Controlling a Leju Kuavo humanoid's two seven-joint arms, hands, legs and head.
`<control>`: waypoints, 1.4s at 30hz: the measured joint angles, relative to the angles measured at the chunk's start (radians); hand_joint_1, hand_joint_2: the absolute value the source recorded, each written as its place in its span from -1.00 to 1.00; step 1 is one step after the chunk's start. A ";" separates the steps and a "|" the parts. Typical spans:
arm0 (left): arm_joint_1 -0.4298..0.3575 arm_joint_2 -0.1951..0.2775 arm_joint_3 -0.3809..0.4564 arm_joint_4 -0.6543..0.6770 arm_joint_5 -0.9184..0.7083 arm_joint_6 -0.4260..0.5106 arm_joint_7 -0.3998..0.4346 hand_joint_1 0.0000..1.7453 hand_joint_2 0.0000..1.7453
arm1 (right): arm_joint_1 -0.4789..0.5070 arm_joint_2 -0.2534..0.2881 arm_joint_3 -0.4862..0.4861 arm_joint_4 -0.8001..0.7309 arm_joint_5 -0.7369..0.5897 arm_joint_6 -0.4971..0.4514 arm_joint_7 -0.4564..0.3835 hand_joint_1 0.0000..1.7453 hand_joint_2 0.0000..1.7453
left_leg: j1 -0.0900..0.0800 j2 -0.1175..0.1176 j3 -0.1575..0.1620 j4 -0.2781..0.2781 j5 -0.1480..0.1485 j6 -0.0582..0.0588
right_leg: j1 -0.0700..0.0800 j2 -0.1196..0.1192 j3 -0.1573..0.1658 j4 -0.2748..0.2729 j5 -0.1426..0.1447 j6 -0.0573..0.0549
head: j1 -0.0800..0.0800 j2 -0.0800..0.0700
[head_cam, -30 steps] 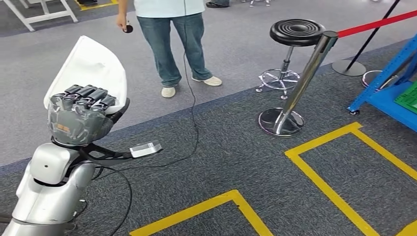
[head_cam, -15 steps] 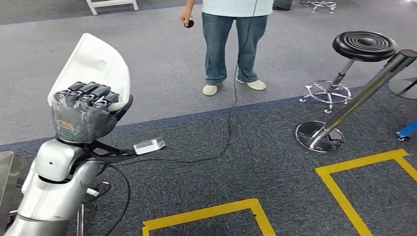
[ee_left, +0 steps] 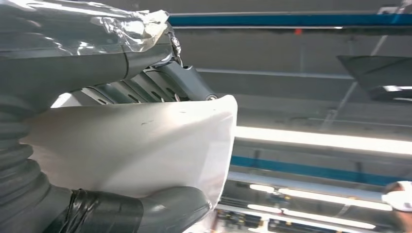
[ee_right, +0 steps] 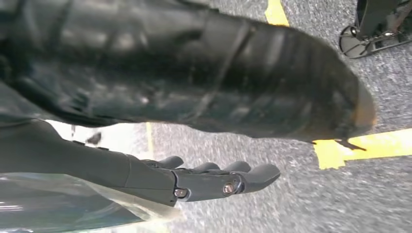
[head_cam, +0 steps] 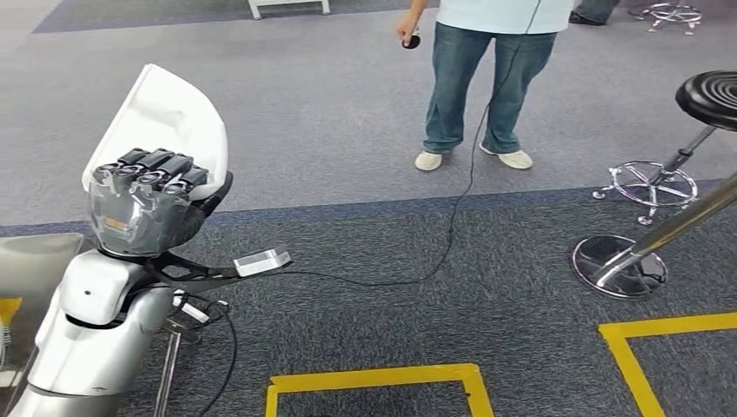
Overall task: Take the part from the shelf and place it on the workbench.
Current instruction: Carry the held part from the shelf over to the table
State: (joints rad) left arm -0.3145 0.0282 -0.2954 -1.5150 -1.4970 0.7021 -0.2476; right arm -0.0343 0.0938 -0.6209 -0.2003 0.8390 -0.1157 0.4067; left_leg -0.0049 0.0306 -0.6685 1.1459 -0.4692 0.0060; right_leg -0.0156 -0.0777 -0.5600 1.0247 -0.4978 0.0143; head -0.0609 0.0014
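Fingers of the left hand curl over the lower edge of the white moulded part, which we see raised upright in front of the robot's chest, above the carpet. From the wrist, the thumb presses one face of the white part and the dark fingers back the other. The right hand hangs over the grey carpet with its fingers stretched out, apart and holding nothing. A person in jeans stands ahead, holding a small dark object. A black stool and a chrome post base stand to the right, near yellow floor tape.
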 joint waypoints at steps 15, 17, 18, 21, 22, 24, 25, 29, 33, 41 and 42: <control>-0.005 -0.002 -0.004 0.001 -0.002 0.000 0.015 1.00 1.00 | -0.001 0.000 0.008 0.000 0.017 -0.012 -0.006 -1.00 -1.00 | -0.003 -0.107 0.066 -0.125 0.021 0.042 | -0.005 0.089 -0.091 0.125 -0.011 0.039 | 0.015 0.000; -0.005 -0.002 -0.004 0.001 -0.001 0.000 0.016 1.00 1.00 | -0.006 0.000 0.009 0.001 0.017 -0.011 -0.007 -1.00 -1.00 | -0.004 -0.121 0.061 -0.114 0.016 0.033 | -0.008 0.103 -0.046 0.027 0.020 0.037 | 0.017 0.000; -0.005 -0.001 -0.004 0.001 -0.001 0.000 0.017 1.00 1.00 | -0.008 0.000 0.009 0.001 0.018 -0.011 -0.008 -1.00 -1.00 | -0.006 -0.126 0.057 -0.111 0.016 0.035 | -0.009 0.107 -0.038 0.012 0.018 0.035 | 0.017 0.000; -0.003 0.000 -0.005 0.001 -0.001 -0.001 0.018 1.00 1.00 | -0.011 0.000 0.010 0.001 0.021 -0.012 -0.009 -1.00 -1.00 | -0.008 -0.126 0.056 -0.115 0.021 0.054 | -0.008 0.110 -0.034 0.004 0.021 0.032 | 0.016 0.000; -0.003 0.000 -0.005 0.001 -0.001 -0.001 0.019 1.00 1.00 | -0.010 0.000 0.010 0.001 0.022 -0.012 -0.010 -1.00 -1.00 | -0.008 -0.124 0.059 -0.117 0.021 0.057 | -0.007 0.112 -0.033 0.003 0.022 0.031 | 0.016 0.000; -0.004 0.000 -0.005 0.001 -0.001 -0.001 0.019 1.00 1.00 | -0.010 0.000 0.009 0.001 0.024 -0.013 -0.013 -1.00 -1.00 | -0.008 -0.120 0.063 -0.124 0.022 0.057 | -0.006 0.116 -0.032 0.001 0.022 0.028 | 0.016 0.000; -0.004 0.000 -0.005 0.001 0.000 -0.001 0.019 1.00 1.00 | -0.010 0.000 0.009 0.001 0.025 -0.013 -0.014 -1.00 -1.00 | -0.008 -0.119 0.065 -0.127 0.022 0.056 | -0.006 0.117 -0.031 0.000 0.022 0.026 | 0.016 0.000; -0.004 0.000 -0.004 0.001 0.003 -0.001 0.018 1.00 1.00 | -0.010 0.000 0.010 0.001 0.029 -0.013 -0.018 -1.00 -1.00 | -0.008 -0.119 0.068 -0.135 0.024 0.043 | -0.006 0.117 -0.031 -0.001 0.022 0.022 | 0.016 0.000; -0.004 0.000 -0.004 0.001 0.006 -0.001 0.016 1.00 1.00 | -0.010 0.000 0.009 0.001 0.029 -0.013 -0.018 -1.00 -1.00 | -0.007 -0.119 0.070 -0.140 0.025 0.024 | -0.006 0.116 -0.031 -0.002 0.022 0.021 | 0.016 0.000; -0.004 -0.001 0.001 0.001 0.005 -0.001 0.008 1.00 1.00 | -0.010 0.000 0.009 0.001 0.033 -0.014 -0.020 -1.00 -1.00 | -0.007 -0.119 0.072 -0.143 0.026 0.022 | -0.006 0.116 -0.023 -0.013 0.025 0.022 | 0.017 0.000; -0.004 -0.001 0.003 0.001 0.005 -0.001 0.008 1.00 1.00 | -0.010 0.000 0.009 0.001 0.034 -0.014 -0.020 -1.00 -1.00 | -0.006 -0.119 0.073 -0.143 0.026 0.022 | -0.006 0.116 -0.021 -0.015 0.025 0.022 | 0.017 0.000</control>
State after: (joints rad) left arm -0.3189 0.0273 -0.2928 -1.5137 -1.4916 0.7015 -0.2399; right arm -0.0443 0.0938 -0.6115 -0.1990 0.8729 -0.1298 0.3867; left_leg -0.0114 -0.0882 -0.5957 1.0024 -0.4431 0.0279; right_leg -0.0212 0.0385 -0.5813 1.0094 -0.4723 0.0367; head -0.0442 0.0012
